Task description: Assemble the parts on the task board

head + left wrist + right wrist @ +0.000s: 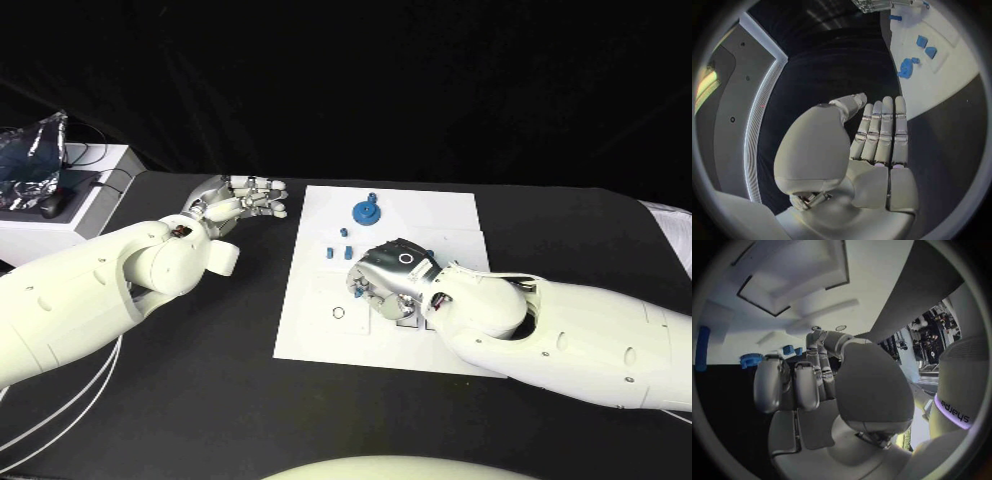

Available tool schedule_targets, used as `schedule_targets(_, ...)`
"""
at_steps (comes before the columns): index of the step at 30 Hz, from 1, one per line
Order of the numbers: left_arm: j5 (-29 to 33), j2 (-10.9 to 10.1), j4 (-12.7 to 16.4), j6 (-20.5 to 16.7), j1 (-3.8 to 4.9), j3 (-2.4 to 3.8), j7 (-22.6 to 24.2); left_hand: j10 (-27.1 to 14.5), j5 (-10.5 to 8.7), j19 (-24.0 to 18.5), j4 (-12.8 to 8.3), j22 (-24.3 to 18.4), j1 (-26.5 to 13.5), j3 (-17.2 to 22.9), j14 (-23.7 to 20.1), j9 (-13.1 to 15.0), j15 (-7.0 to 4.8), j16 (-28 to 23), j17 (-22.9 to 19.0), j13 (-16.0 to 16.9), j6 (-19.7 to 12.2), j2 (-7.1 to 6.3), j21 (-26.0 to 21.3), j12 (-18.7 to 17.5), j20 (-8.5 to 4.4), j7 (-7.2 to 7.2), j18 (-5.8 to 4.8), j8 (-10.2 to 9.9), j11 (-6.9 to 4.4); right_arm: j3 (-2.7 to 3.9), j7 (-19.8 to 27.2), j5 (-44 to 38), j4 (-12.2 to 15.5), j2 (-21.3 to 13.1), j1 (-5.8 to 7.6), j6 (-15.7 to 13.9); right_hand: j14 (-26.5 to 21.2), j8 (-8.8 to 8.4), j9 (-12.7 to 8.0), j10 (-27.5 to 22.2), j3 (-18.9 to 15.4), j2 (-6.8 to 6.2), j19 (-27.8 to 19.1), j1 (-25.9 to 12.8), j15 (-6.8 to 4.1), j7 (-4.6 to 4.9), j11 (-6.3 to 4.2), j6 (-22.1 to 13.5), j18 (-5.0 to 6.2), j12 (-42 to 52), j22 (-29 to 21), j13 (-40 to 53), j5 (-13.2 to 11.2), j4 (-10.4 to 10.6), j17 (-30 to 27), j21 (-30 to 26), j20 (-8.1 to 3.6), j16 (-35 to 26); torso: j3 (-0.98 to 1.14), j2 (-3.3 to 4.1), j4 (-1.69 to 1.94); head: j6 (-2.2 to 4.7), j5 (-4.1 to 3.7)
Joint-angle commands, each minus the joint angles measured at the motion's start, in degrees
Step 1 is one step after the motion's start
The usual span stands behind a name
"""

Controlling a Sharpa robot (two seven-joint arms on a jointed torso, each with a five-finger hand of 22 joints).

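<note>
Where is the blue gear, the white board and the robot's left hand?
Gear (pixel 368 211), head view, on its round toothed top.
Board (pixel 433 205), head view, on a bare patch near its far edge.
Left hand (pixel 238 199), head view, on the middle of the hand, beside the board.

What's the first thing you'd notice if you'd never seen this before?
Probably the right hand, a shiny silver hand poised over the middle of the white task board. Next, the blue gear-shaped part on the board's far side. The left hand hangs over the black table, holding nothing.
</note>
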Motion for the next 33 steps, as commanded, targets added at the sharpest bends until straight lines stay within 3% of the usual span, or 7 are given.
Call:
schedule_targets(1, 0.26, 0.07, 0.05, 1.17, 0.03, 0.04, 0.01, -0.52, -0.04, -0.34, -0.19, -0.1, -0.17, -0.05, -0.16, -0.05, 0.15, -0.38, -0.06, -0.02, -0.08, 0.03, -0.36, -0.39, 0.05, 0.25, -0.26, 0.32, 0.0, -0.07, -0.79, -1.22, 0.03, -0.04, -0.1, 0.26, 2.12, 0.21, 0.05, 0.41, 0.33, 0.28, 1.0, -0.18, -0.34, 0.22, 0.13, 0.4, -0.97, 0.09, 7.98, 0.05, 0.38, -0.06, 0.06, 0.21, -0.3, 0.25, -0.04, -0.03, 0.02, -0.05, -0.02)
schedule_targets(21, 0.26, 0.06, 0.0, 1.32, 0.03, 0.04, -0.07, -0.56, -0.04, -0.42, -0.2, -0.15, -0.18, -0.04, -0.25, -0.08, 0.19, -0.53, -0.1, -0.02, -0.08, 0.06, -0.48, -0.41, 0.08, 0.25, -0.27, 0.35, 0.01, -0.06, -1.36, -2.22, 0.45, -0.23, -0.1, -0.38, 2.12, 0.22, 0.09, 0.47, 0.4, 0.29, 1.01, -0.22, -0.34, 0.22, 0.13, 0.4, -0.98, 0.06, 8.02, 0.02, 0.39, -0.17, 0.07, 0.25, -0.3, 0.28, -0.04, -0.05, -0.02, -0.21, 0.06)
schedule_targets(33, 0.26, 0.03, 0.05, 1.35, 0.03, 0.04, -0.13, -0.58, -0.04, -0.45, -0.21, -0.17, -0.19, -0.04, -0.28, -0.09, 0.2, -0.6, -0.12, -0.01, -0.08, 0.07, -0.54, -0.42, 0.1, 0.25, -0.27, 0.38, 0.02, -0.06, -1.31, -2.27, 0.11, -0.06, -0.1, 0.93, 2.11, 0.24, 0.12, 0.5, 0.44, 0.28, 1.05, -0.24, -0.34, 0.23, 0.13, 0.41, -1.0, 0.04, 8.08, 0.01, 0.4, -0.25, 0.03, 0.37, -0.3, 0.27, -0.08, 0.0, 0.01, -0.28, -0.05)
